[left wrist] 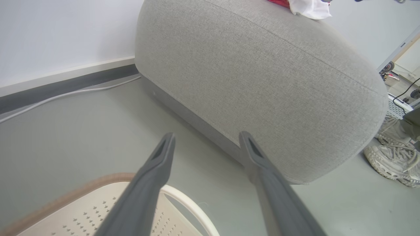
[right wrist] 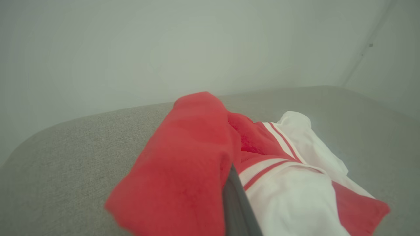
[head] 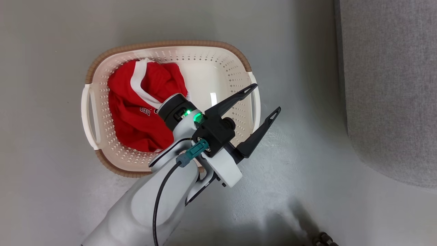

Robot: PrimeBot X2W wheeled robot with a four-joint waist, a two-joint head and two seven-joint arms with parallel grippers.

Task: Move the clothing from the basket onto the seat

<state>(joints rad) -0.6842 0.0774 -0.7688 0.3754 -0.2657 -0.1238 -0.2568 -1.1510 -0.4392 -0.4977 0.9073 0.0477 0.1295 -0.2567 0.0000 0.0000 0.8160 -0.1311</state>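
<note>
A smooth grey floor (head: 51, 191) is being viewed from above in the head view. A blurred shadow (head: 283, 222) is being cast across its lower right part. There a small dark ribbed object (head: 324, 239), too cropped to identify, is being cut off by the bottom edge. In the left wrist view, a white wall (left wrist: 59, 32) is being bordered at its foot by a dark grey baseboard (left wrist: 65, 87), and a thin white cable (left wrist: 65, 95) is being run along the floor just beside it. At the right edge, pale laced sneakers (left wrist: 392, 160) are being worn by a person, and a black cable (left wrist: 405, 90) is being trailed behind them.
</note>
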